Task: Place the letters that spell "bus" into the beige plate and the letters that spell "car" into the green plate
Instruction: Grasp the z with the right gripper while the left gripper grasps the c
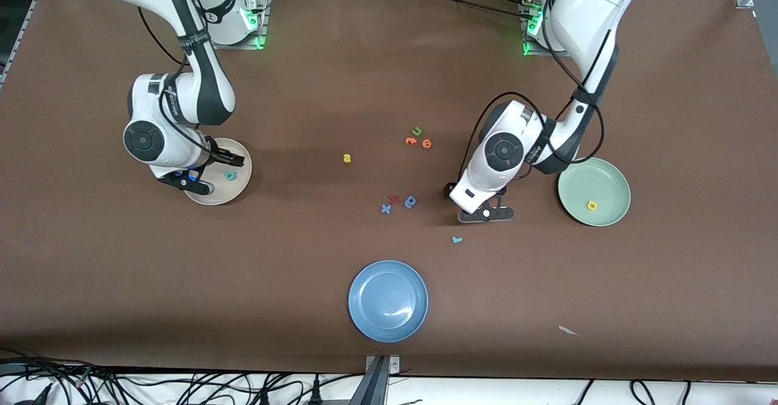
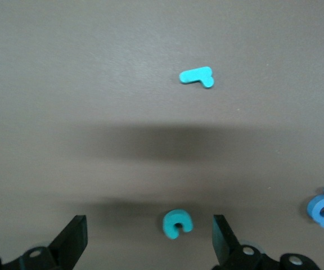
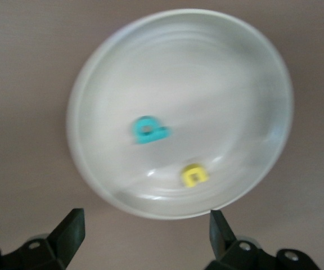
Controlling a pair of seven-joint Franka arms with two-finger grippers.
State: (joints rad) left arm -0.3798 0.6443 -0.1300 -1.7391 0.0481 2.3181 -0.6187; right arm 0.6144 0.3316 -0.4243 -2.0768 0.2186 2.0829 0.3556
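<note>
- The teal r lies nearest the front camera, loose on the table.
- The left gripper, fingers apart, straddles the teal c; drop straight and close centred.
- The right gripper, also apart, hangs over the beige plate, holding a teal b and, probably, the yellow u.

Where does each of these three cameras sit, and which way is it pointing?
Front view: high across the table, facing both arms; shows the beige plate, green plate and scattered letters.
Left wrist view: on the left arm's wrist, looking down past the open left gripper at the teal c and teal r.
Right wrist view: on the right arm's wrist, looking down past the open right gripper into the beige plate.
Shared: teal b in the beige plate also shows in front view.
</note>
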